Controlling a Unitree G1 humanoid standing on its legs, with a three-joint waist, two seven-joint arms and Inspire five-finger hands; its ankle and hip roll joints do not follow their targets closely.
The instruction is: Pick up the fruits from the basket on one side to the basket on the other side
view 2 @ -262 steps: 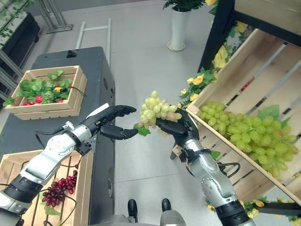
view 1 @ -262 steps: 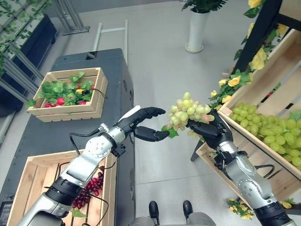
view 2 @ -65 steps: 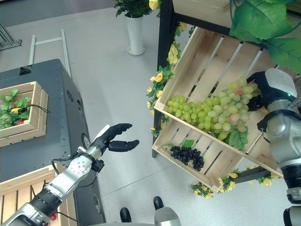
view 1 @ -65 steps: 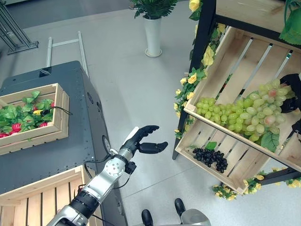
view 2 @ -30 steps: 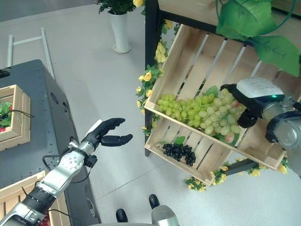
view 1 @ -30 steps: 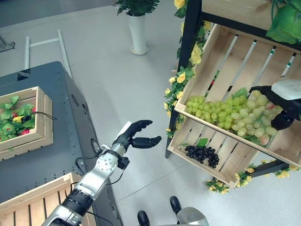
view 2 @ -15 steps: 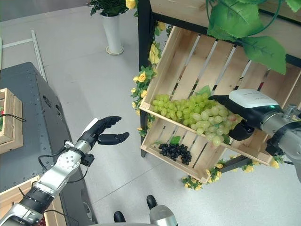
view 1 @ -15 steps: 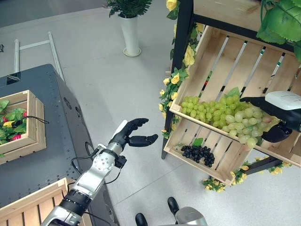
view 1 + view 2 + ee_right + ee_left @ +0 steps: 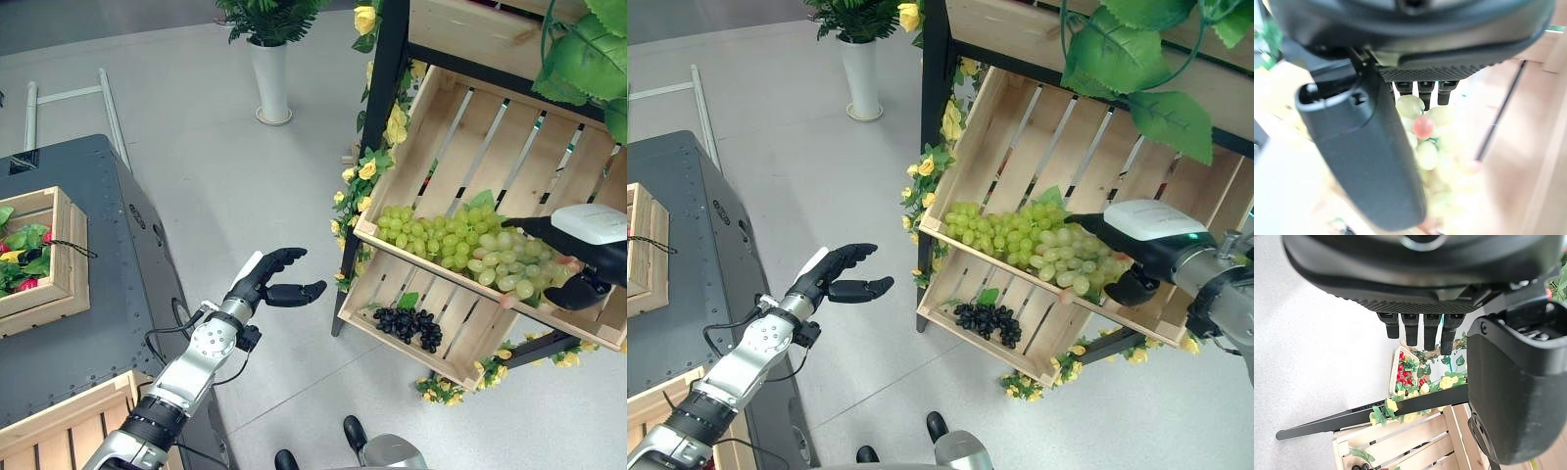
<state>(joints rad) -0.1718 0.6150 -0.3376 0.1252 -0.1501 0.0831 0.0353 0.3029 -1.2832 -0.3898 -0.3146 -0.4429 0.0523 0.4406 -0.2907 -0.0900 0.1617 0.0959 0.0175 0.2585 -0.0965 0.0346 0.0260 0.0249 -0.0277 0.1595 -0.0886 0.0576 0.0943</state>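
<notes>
Grapes (image 9: 1038, 247), the green bunch the right hand (image 9: 1136, 257) carried across from mid-air seconds ago, now lie in the upper tilted crate (image 9: 1019, 147) on the rack, just beside that hand's fingers, which look straight and loosened over them. Left hand (image 9: 836, 274) hangs relaxed and empty over the floor as before. Below, dark grapes (image 9: 988, 320) sit in the lower crate (image 9: 1038, 348). No writing is legible
</notes>
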